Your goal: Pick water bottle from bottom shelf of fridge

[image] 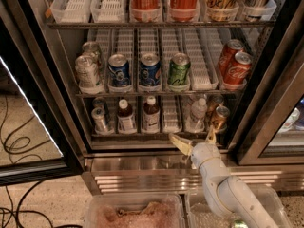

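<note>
The fridge [156, 167] stands open in front of me, with a black frame and a shiny steel base. On its bottom shelf [156, 133] the clear water bottle [196, 114] with a white cap stands right of centre. My gripper [194, 139] is just below and in front of that shelf, its two pale fingers spread wide, one finger [179, 144] to the left and one [210, 135] to the right. It is empty and sits directly below the water bottle, not touching it.
Two brown bottles [138, 115] with white caps stand left of the water bottle, silver cans [100, 115] far left, a gold can [219, 118] to its right. The rack above holds blue and green cans [149, 71] and red cans [234, 63]. Plastic bins [135, 213] sit below.
</note>
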You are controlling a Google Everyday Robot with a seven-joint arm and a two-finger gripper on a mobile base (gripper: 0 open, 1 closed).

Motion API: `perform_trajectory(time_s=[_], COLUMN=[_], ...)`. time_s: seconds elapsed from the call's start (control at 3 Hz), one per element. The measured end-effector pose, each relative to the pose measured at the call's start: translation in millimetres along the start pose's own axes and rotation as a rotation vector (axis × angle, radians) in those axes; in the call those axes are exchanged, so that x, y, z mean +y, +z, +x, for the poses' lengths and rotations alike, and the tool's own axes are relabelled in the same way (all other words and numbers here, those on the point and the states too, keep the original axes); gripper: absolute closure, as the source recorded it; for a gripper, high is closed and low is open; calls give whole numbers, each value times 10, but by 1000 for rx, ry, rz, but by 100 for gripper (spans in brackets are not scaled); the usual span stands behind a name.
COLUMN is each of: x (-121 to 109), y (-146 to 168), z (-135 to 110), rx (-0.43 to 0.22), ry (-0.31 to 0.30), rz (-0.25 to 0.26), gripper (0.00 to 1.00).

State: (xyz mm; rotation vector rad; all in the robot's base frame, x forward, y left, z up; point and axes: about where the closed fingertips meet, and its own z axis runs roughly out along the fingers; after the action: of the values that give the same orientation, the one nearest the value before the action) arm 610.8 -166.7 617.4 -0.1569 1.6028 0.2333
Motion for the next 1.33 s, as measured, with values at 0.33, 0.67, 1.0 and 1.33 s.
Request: perform_trajectory(time_s=[0.33,0.67,1.0,1.33], x=[-184,-184,-184,-184], y=[111,111,111,112], z=[-99,-99,-99,-99], rx=[-26,-26,-26,-26], ry=[-11,-11,-11,-11], rz=[45,45,45,45], gripper=[10,13,14,18])
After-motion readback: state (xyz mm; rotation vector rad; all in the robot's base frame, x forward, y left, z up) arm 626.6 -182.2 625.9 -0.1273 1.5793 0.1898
